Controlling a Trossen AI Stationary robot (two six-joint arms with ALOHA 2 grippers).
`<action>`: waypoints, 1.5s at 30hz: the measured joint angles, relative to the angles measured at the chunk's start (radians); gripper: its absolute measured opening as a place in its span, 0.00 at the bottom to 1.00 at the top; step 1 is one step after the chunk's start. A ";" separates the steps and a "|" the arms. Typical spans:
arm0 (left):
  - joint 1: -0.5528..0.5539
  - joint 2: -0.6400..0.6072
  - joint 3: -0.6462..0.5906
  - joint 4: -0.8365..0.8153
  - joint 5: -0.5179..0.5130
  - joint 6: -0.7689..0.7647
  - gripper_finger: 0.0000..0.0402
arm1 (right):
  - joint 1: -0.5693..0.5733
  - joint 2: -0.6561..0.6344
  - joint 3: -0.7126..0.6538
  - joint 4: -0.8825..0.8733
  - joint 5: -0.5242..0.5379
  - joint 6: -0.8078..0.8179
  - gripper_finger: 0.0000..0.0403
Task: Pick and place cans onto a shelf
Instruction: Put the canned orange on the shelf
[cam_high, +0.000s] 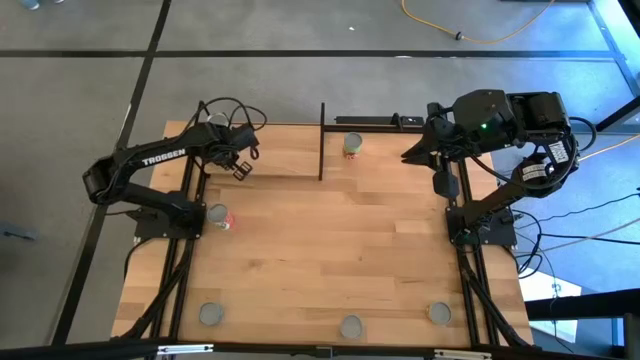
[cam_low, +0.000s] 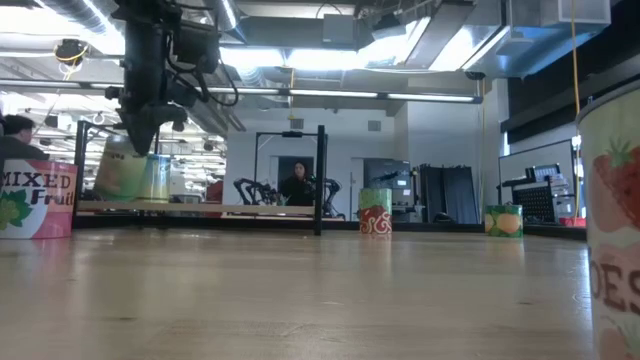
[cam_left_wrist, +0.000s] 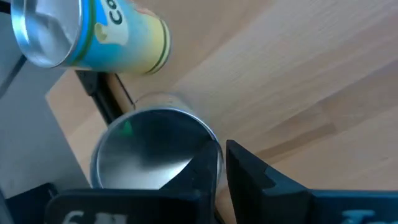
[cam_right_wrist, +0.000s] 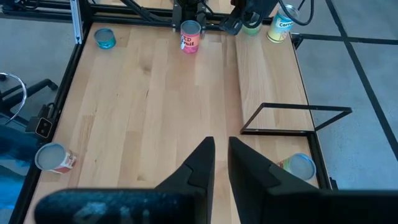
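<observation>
My left gripper (cam_left_wrist: 221, 165) is shut, at the left end of the shelf (cam_high: 280, 150), right beside and partly over the silver top of a green-labelled can (cam_left_wrist: 146, 146) that stands on the plank. A yellow-and-blue can (cam_left_wrist: 99, 31) stands next to it. Both also show in the right wrist view: the green can (cam_right_wrist: 252, 26) and the yellow can (cam_right_wrist: 280, 28). My right gripper (cam_right_wrist: 222, 155) is shut and empty, above the table's far right. One can (cam_high: 352, 143) stands just right of the shelf's end rod. My left gripper comes from above, pointing down, with one finger (cam_left_wrist: 205, 165) in front of the green can's top rim (cam_left_wrist: 186, 121). The finger hides the spot, so I cannot tell whether it touches the can. The can stands upright on the shelf.
A red "Mixed Fruit" can (cam_high: 218, 215) stands by the left arm's base. Three cans stand along the near edge, one at the left (cam_high: 210, 314), one in the middle (cam_high: 351, 326) and one at the right (cam_high: 439, 313). The shelf's black end rod (cam_high: 321, 140) stands mid-table. People show in the room behind.
</observation>
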 joint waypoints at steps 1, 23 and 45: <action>0.000 0.000 0.000 -0.001 0.000 0.000 0.08 | 0.000 0.000 0.000 0.000 0.000 0.000 0.12; 0.000 -0.001 0.002 -0.005 0.007 0.006 0.00 | 0.000 0.000 0.000 0.011 0.000 0.000 0.12; 0.000 -0.001 0.139 -0.125 -0.001 0.058 0.00 | 0.000 0.000 0.000 0.019 0.000 -0.001 0.12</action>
